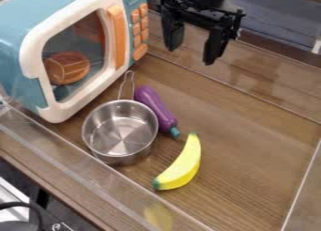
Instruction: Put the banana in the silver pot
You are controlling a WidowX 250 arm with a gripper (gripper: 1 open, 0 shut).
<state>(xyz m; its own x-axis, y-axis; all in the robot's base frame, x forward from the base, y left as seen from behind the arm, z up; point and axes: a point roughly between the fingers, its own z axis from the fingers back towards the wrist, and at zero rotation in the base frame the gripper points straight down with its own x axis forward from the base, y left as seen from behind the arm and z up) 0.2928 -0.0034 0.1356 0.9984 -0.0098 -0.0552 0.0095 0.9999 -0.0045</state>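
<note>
Gripper (192, 38) hangs with jaws apart, empty, well above and behind the banana (181, 163). Banana lies flat just right of the pot (120, 131), beside the eggplant (160, 110). We judge it light, rigid, smooth plastic; pinch across its thick middle.

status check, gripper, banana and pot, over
Gripper open, empty, above the table. Banana on the table beside silver pot, not in it. Eggplant against the pot's rim.
</note>
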